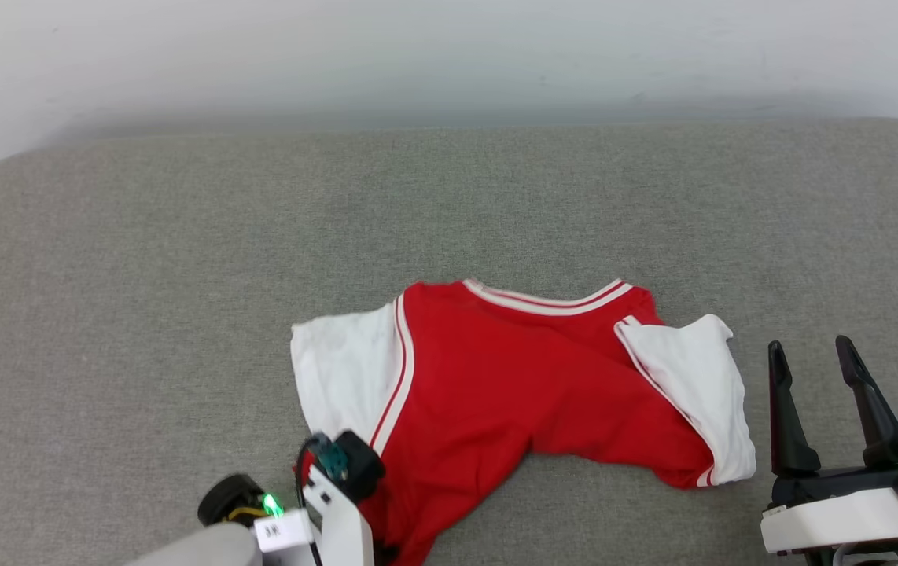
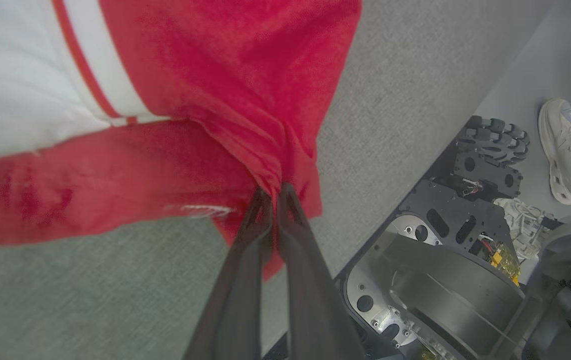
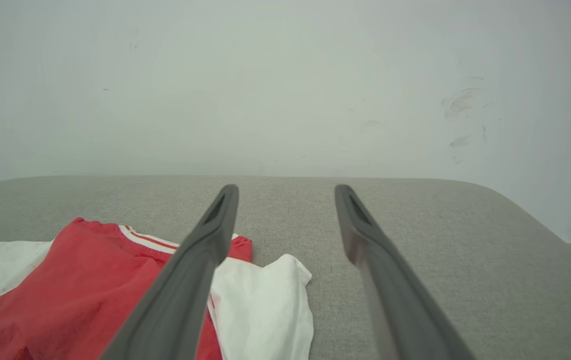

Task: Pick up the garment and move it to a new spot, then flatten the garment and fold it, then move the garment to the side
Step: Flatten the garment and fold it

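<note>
One wide grey surface (image 1: 449,196) carries the garment (image 1: 528,377), which lies rumpled near its front edge (collar (image 1: 547,300) toward the wall (image 1: 449,55)). The left hand (image 2: 271,192) is clenched on a bunched fold of the red hem (image 2: 265,165). The right hand (image 1: 809,346) sits released just beside the white right sleeve (image 1: 693,385), fingers spread and holding nothing.

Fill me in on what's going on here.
The robot is handling a red-and-white garment on a grey padded surface. Its left pincer is shut on a bunch of red fabric at the garment's near edge. The right pincer is open, beside the garment and not touching it. The garment lies rumpled, not yet flat or folded.
</note>
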Available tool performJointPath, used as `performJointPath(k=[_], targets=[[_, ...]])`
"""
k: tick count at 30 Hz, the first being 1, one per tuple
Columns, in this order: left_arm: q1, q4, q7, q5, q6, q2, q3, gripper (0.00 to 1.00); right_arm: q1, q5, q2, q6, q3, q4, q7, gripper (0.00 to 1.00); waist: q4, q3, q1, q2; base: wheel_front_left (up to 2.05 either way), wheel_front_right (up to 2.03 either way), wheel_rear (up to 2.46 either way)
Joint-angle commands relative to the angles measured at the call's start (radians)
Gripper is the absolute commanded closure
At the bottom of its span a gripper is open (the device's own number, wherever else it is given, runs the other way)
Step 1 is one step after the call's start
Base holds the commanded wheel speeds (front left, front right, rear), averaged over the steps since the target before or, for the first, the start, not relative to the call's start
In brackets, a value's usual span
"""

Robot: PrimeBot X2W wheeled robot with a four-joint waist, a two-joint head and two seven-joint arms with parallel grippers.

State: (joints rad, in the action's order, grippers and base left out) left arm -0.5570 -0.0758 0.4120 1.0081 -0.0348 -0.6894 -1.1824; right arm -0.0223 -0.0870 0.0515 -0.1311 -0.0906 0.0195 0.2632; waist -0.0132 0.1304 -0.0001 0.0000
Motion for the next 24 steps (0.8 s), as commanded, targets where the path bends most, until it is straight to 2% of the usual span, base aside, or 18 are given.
performJointPath(k=[1,5,6,7,11,21,24], targets=[[0.023,-0.001,0.009,-0.006,0.005,0.003,-0.017,1.0,-0.007,0.004,-0.002,0.001,0.001,0.004,0.002,0.0,0.004,0.001,0.0001,0.0,0.0,0.0,0.0],[0.053,-0.034,0.004,-0.015,0.009,0.028,-0.035,0.98,-0.01,0.006,-0.002,0.001,0.002,0.002,0.002,0.0,0.01,0.002,0.0001,0.0,0.0,0.0,0.0],[0.052,-0.044,-0.005,-0.024,0.012,0.032,-0.036,0.13,-0.01,0.007,-0.002,0.001,0.002,0.0,0.002,0.0,0.011,0.0,0.0001,0.0,0.0,0.0,0.0],[0.05,-0.052,-0.016,-0.028,0.018,0.037,-0.033,0.0,-0.01,0.007,-0.002,0.001,0.002,-0.002,0.002,0.0,0.012,-0.002,0.0001,0.0,0.0,0.0,0.0],[0.017,-0.035,-0.068,-0.044,0.024,0.036,0.001,0.0,-0.014,0.007,-0.002,0.001,-0.001,-0.007,0.002,0.0,0.017,-0.016,0.0001,0.0,0.0,0.0,0.0],[-0.15,0.077,-0.094,-0.101,0.075,-0.081,0.127,0.0,-0.018,0.0,-0.002,0.001,0.001,-0.007,0.002,0.0,0.03,-0.039,0.0001,0.0,0.0,0.0,0.0],[-0.207,0.065,-0.086,-0.082,0.087,-0.081,0.174,0.0,-0.005,0.002,-0.002,0.001,0.003,-0.004,0.002,0.0,0.029,-0.029,0.0001,0.0,0.0,0.0,0.0]])
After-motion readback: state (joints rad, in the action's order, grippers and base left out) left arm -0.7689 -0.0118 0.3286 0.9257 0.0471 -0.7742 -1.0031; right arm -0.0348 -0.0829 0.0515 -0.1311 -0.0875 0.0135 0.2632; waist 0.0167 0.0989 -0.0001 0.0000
